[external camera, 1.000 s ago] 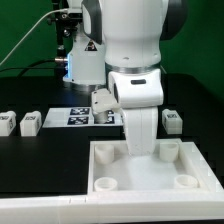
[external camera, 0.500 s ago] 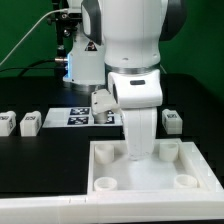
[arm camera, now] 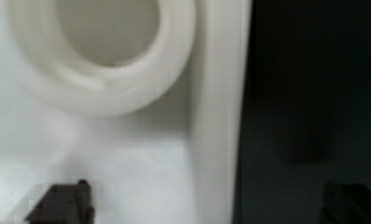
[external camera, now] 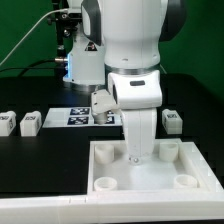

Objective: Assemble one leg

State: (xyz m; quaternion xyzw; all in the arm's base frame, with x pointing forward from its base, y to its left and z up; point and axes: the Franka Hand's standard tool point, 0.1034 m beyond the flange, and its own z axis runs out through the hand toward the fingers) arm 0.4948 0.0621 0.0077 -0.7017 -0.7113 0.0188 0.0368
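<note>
Claw [arm camera: 203, 203] spread wide, gripping nothing, low at twelve o'clock on the tray [external camera: 150, 178], leg [external camera: 30, 122] loose at ten o'clock, none fitted yet

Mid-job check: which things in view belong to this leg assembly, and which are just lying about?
Job: gripper, open over the white socketed tray piece; far-left leg, left leg, right leg (exterior view's sides).
Lying about: marker board; cabled equipment behind the arm.
</note>
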